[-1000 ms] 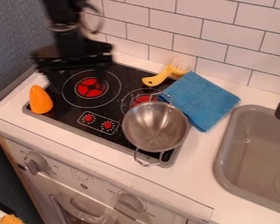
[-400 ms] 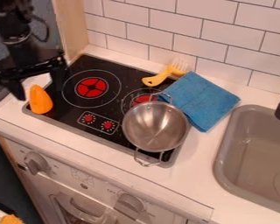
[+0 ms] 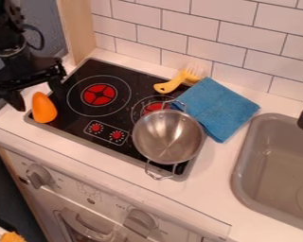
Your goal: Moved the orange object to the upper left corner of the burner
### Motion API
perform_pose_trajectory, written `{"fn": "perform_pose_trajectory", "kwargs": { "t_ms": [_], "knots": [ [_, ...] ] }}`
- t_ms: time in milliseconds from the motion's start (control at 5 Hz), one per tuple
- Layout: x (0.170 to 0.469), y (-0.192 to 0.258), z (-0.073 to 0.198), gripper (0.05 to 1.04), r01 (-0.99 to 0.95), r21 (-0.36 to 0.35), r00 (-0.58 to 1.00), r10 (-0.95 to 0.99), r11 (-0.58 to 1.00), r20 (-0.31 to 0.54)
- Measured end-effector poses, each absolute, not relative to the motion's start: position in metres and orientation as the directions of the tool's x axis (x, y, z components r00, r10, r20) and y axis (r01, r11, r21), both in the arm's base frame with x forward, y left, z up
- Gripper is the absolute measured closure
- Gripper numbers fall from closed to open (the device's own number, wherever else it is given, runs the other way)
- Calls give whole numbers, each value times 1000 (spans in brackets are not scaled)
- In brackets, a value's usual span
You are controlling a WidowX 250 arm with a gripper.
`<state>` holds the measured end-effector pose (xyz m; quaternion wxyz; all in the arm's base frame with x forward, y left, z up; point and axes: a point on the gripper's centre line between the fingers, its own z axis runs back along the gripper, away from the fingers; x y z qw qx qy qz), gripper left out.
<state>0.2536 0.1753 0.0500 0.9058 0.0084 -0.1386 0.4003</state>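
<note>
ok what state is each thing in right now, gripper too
gripper: open, above the orange object
orange object: unheld, on the cooktop's left edge
metal pot: uncovered, upright
blue cloth: lying spread out
yellow-handled brush: lying down

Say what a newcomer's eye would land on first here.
Probably the bright orange object at the left edge of the black cooktop, with the open black hand right by it. Next, the shiny metal pot over the cooktop's right end, then the blue cloth beside it, toward the sink.
</note>
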Motion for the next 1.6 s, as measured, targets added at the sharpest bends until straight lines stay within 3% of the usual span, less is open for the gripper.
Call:
{"fn": "perform_pose_trajectory", "kwargs": {
  "t_ms": [200,400,600,1200,1600],
  "knots": [
    [258,175,41,150,-729,-112,635,729,675,255],
    [261,171,27,433,-716,-100,659,716,691,229],
    [268,167,26,507,-707,-77,671,701,703,244],
    [279,134,29,507,-650,-13,741,638,760,210],
    [308,130,76,507,-610,-25,744,583,792,326]
  ]
}}
